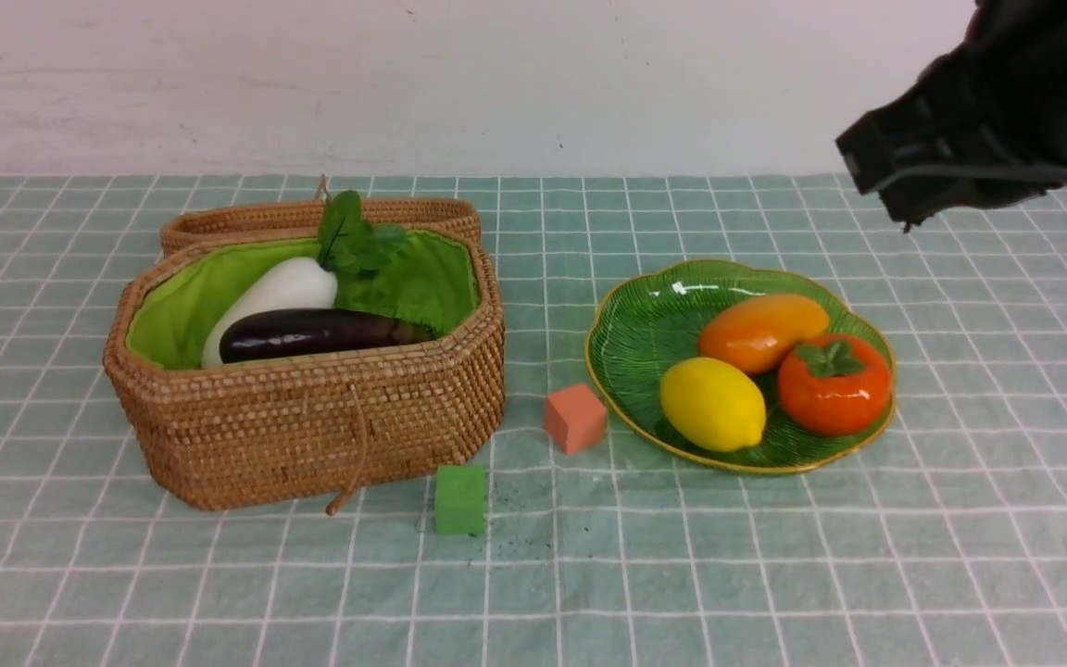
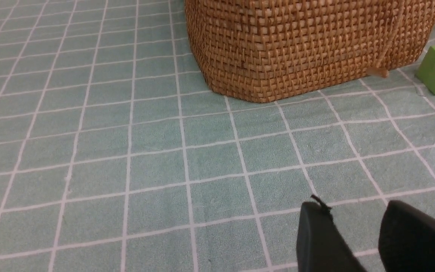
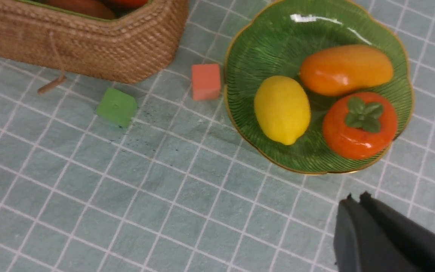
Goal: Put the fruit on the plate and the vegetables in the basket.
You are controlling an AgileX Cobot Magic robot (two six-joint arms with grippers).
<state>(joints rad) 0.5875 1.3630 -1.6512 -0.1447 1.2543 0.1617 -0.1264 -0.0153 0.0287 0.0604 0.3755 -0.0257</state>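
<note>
Green cube [image 1: 459,499] nearest on the checked cloth, my right gripper [image 3: 356,200] closed on nothing above the table, my left gripper [image 2: 353,211] parted and empty, mango [image 1: 762,331], lemon [image 1: 712,404], persimmon [image 1: 834,384] on the plate [image 1: 645,324], radish [image 1: 267,298] and eggplant [image 1: 316,333] in the basket [image 1: 311,426].

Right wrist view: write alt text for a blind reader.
A green leaf-shaped plate holds a lemon, mango and persimmon. Beside it lie a pink cube, a green cube and the basket; the shut right gripper hovers empty.

The mango [image 1: 762,332], lemon [image 1: 712,404] and persimmon [image 1: 834,384] lie together on the green plate [image 1: 645,324]; the white radish [image 1: 269,296] and dark eggplant [image 1: 316,333] lie inside the open basket [image 1: 311,426].
</note>
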